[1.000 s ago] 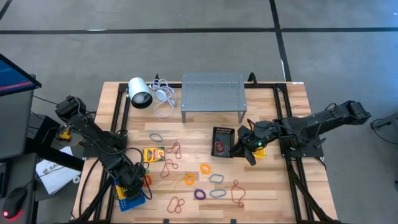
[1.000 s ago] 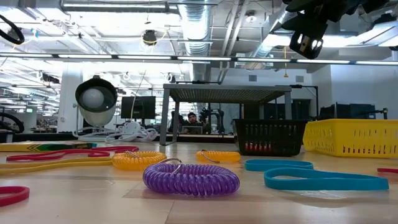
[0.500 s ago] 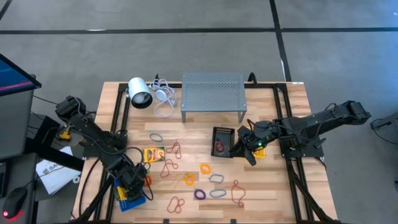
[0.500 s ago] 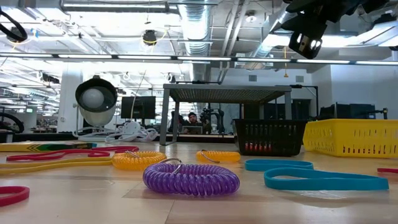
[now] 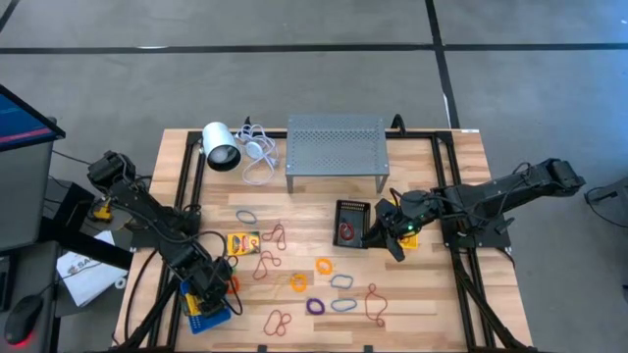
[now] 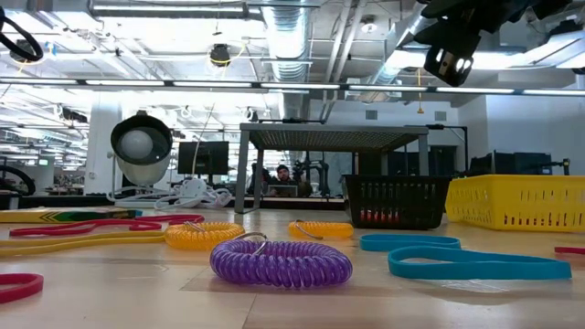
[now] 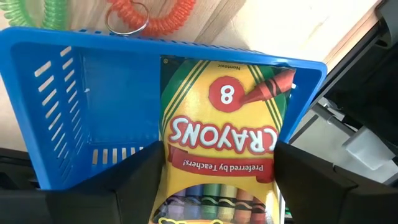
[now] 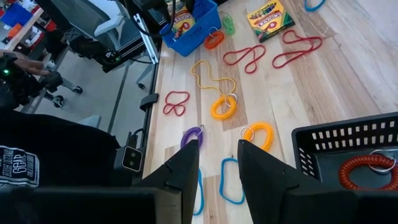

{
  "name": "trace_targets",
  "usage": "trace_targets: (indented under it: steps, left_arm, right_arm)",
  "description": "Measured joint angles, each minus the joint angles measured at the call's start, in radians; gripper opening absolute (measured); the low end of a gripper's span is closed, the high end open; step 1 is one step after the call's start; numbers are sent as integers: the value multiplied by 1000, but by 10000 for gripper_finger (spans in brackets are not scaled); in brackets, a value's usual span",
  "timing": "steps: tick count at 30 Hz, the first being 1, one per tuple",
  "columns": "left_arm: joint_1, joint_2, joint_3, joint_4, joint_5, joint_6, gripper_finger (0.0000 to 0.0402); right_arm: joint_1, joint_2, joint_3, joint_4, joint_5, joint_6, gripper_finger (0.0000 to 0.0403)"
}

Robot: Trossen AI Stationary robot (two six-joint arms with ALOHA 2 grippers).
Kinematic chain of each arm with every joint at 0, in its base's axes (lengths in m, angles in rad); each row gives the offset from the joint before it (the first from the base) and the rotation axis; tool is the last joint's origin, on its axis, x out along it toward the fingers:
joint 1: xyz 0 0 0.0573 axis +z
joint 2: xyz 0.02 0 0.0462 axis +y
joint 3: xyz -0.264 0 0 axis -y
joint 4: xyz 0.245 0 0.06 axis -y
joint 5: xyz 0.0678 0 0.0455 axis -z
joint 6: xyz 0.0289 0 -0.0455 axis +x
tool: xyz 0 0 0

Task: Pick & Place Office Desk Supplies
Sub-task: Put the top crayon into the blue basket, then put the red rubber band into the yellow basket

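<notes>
At the table's near left corner, my left gripper (image 5: 203, 292) points steeply down into the blue bin (image 7: 56, 93), open around a yellow crayon box (image 7: 224, 124). A second crayon box (image 5: 242, 243) lies flat on the table. Coloured band loops and coil bands (image 5: 324, 284) are scattered over the middle of the table. The black bin (image 5: 350, 224) holds a red coil band (image 8: 367, 167). My right gripper (image 8: 217, 155) hangs above the table between the black bin and the yellow bin (image 6: 516, 201). It is narrowly open, with nothing between its fingers. My left gripper is open around the crayon box at its two long side edges (image 7: 166, 168), one finger by each, at the box's upper part. The fingers come from above, slanting down. The box stands tilted inside the blue bin, printed face up, its lower end (image 7: 227, 74) by the bin's wall.
A white cylinder with a white cable (image 5: 224, 149) and a grey perforated stand (image 5: 336, 147) stand along the far edge. An orange coil band (image 7: 149, 12) lies just outside the blue bin. A person shows beyond the table's near side.
</notes>
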Motion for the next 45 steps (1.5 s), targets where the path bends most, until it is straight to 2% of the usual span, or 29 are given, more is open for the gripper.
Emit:
trace_targets:
  steps: [14, 21, 28, 30, 32, 35, 37, 45]
  left_arm:
    - [1, 0, 0, 0, 17, 67, 374]
    - [4, -28, 0, -1, 53, 68, 380]
    - [24, -135, 0, 5, 46, 68, 376]
    - [39, -173, 0, 10, -18, 68, 378]
    - [54, -200, 0, 14, -141, 72, 380]
    - [82, -220, 1, 42, -330, 143, 381]
    - [111, -218, 1, 48, -412, 223, 379]
    - [271, -138, 1, 63, -489, 554, 380]
  right_arm:
    - [39, 0, 0, 1, 30, 0, 107]
    - [38, 0, 0, 1, 31, 0, 107]
    - [38, 0, 0, 2, 31, -2, 107]
    - [38, 0, 0, 4, 31, -4, 107]
    - [38, 0, 0, 4, 31, -8, 107]
    - [38, 0, 0, 5, 32, -15, 107]
    - [38, 0, 0, 5, 33, -24, 107]
    - [38, 0, 0, 4, 32, -38, 107]
